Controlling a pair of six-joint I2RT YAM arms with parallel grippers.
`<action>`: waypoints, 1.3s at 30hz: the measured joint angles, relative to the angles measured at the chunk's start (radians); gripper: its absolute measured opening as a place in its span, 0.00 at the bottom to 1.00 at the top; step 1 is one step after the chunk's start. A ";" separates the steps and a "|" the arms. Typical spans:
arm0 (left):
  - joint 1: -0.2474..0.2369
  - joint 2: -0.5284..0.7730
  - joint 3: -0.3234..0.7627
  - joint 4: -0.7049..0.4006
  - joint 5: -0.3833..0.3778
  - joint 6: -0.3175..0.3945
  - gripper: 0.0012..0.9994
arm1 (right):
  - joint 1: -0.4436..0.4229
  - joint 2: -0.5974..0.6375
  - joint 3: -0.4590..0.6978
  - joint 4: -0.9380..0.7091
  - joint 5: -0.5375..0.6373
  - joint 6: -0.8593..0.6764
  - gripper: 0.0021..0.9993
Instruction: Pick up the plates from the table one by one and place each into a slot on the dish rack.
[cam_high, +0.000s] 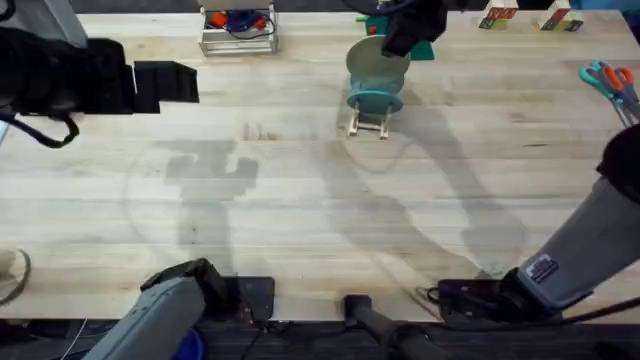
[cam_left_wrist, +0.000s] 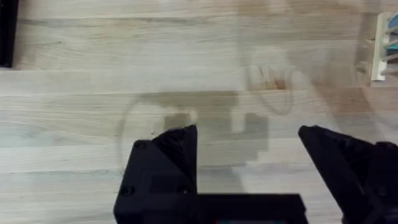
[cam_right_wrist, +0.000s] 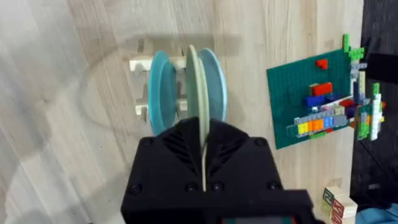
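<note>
Three plates stood on edge at the dish rack (cam_right_wrist: 144, 87): a teal and a light blue plate (cam_right_wrist: 160, 87) slotted between its pegs, and just beside them a pale cream-green plate (cam_right_wrist: 194, 93) pinched in the right gripper (cam_right_wrist: 203, 162). The left gripper (cam_left_wrist: 249, 165) hung wide apart over bare table (cam_left_wrist: 93, 56). No writing was legible.
</note>
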 joint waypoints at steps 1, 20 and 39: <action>0.000 0.000 0.000 0.000 0.000 0.000 0.99 | 0.000 0.000 0.000 0.000 0.003 0.000 0.03; 0.000 0.000 0.000 0.000 0.000 0.000 0.99 | 0.000 0.061 0.000 -0.008 0.015 -0.002 0.03; 0.000 0.000 0.000 0.000 0.000 0.000 0.99 | 0.000 0.129 0.000 -0.009 0.018 -0.005 0.03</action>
